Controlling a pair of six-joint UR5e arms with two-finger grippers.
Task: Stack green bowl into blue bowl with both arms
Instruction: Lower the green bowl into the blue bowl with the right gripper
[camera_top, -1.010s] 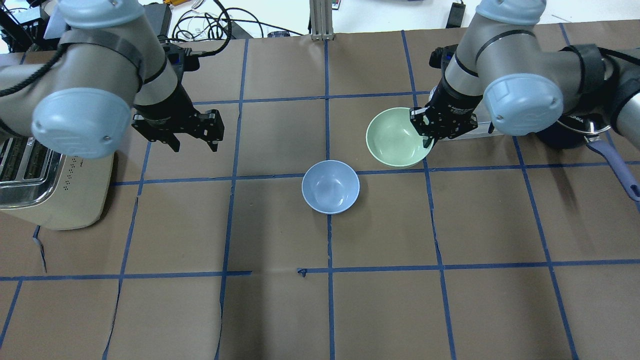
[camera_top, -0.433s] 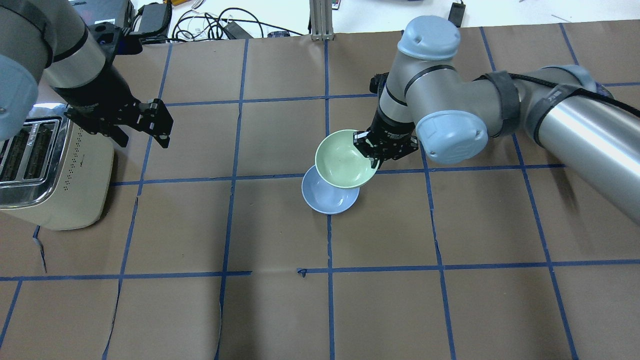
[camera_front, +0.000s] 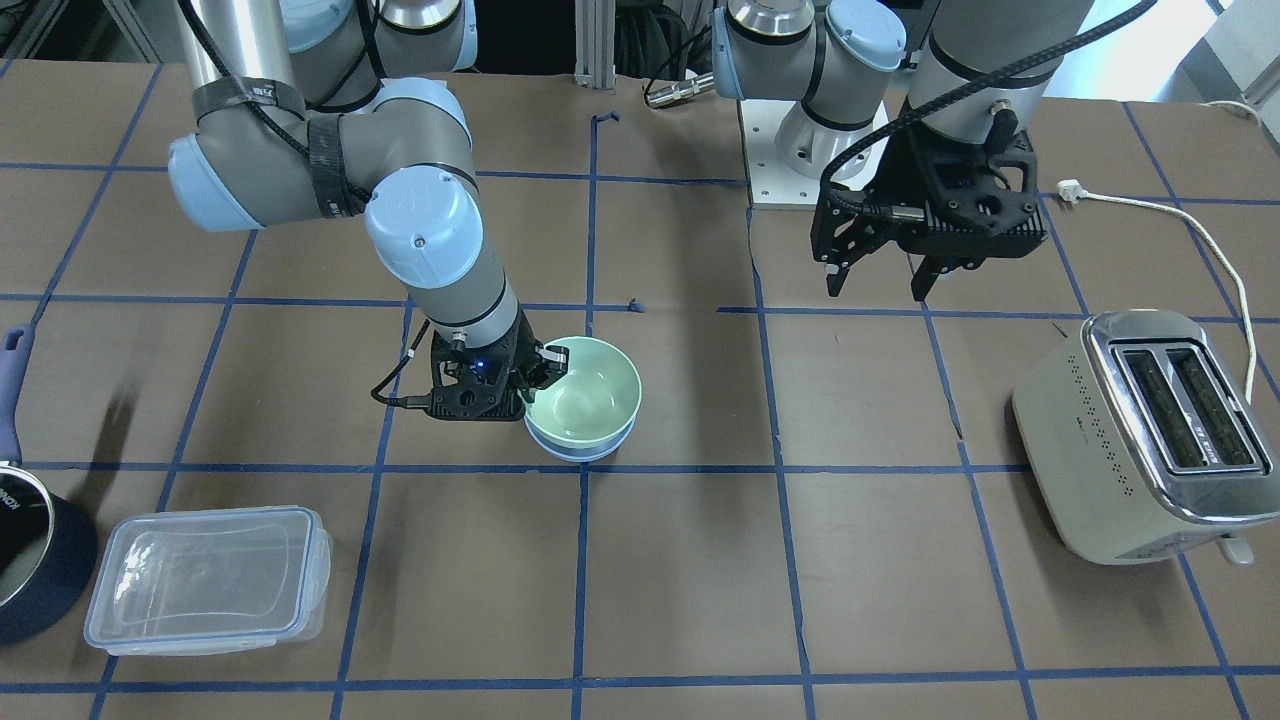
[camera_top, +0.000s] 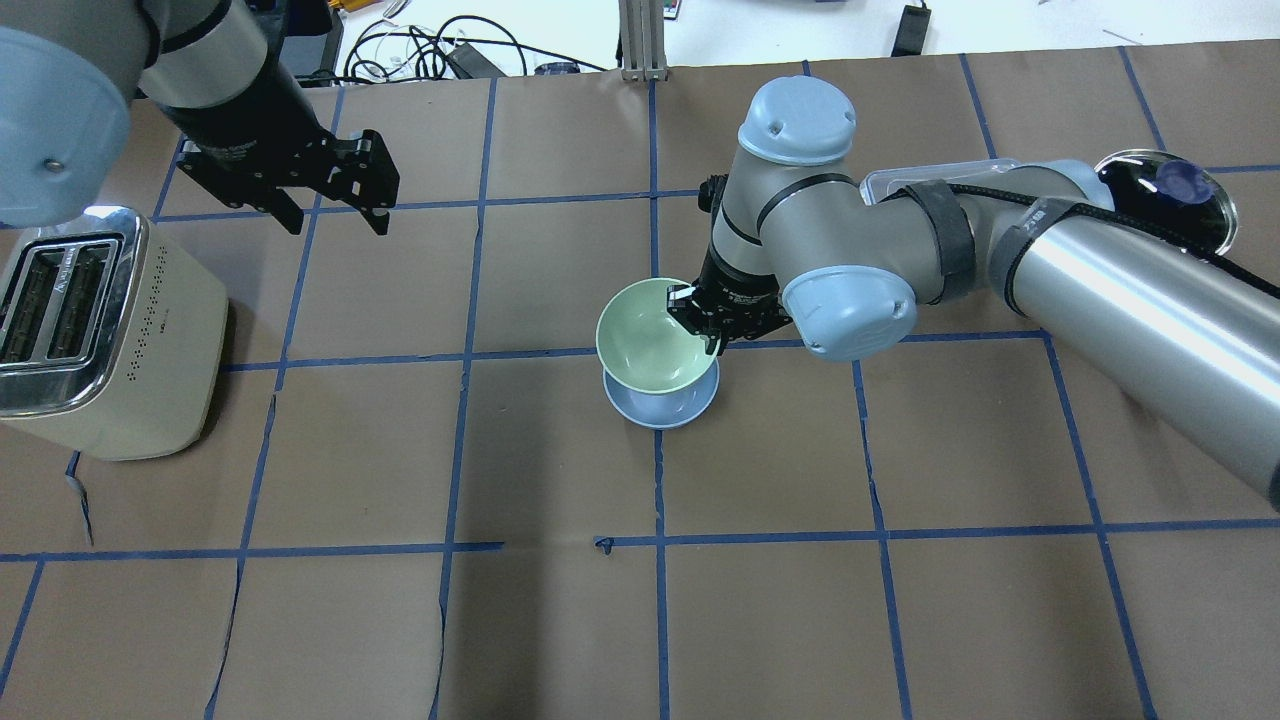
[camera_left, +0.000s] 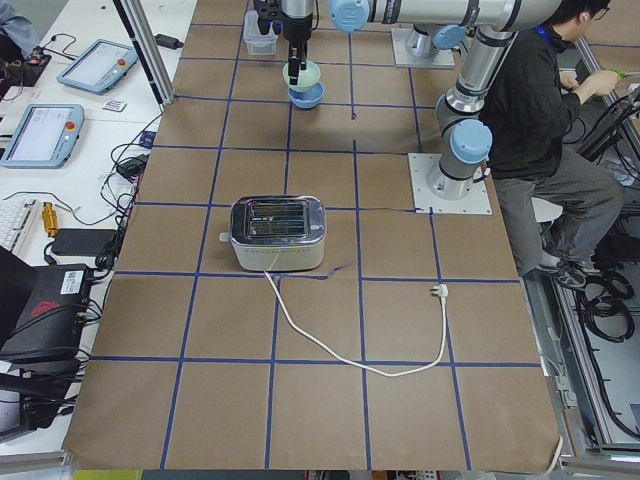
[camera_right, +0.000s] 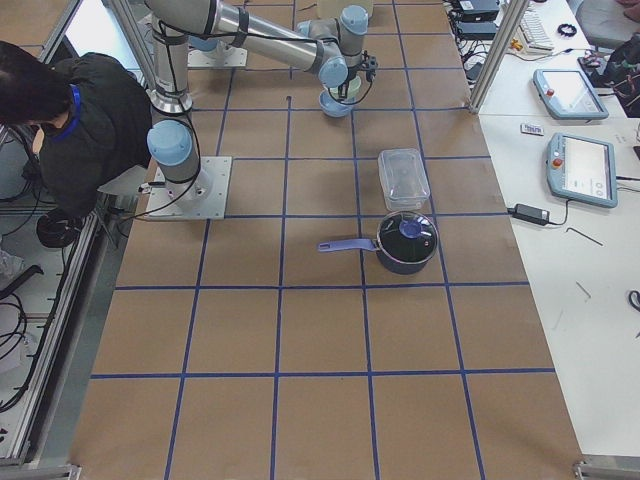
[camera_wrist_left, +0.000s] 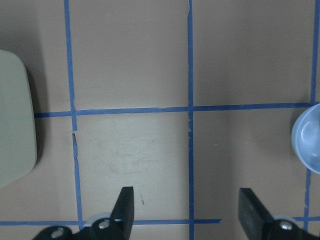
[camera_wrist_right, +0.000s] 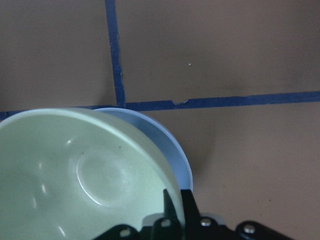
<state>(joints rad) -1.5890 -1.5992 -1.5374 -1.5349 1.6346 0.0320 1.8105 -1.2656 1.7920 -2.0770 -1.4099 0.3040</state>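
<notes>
The green bowl (camera_top: 648, 335) stands upright over the blue bowl (camera_top: 662, 412) near the middle of the counter (camera_top: 900, 600), and only a crescent of the blue rim shows beneath it. From these angles it seems lowered into the blue bowl, though I cannot tell whether it is fully seated. The right tool (camera_top: 703, 325) pinches the green bowl's rim on the side toward its own arm, one finger inside the wall and one outside. The left tool (camera_top: 337, 222) hangs above the counter with its fingers spread wide and nothing between them, well apart from both bowls and near the toaster (camera_top: 100, 330).
</notes>
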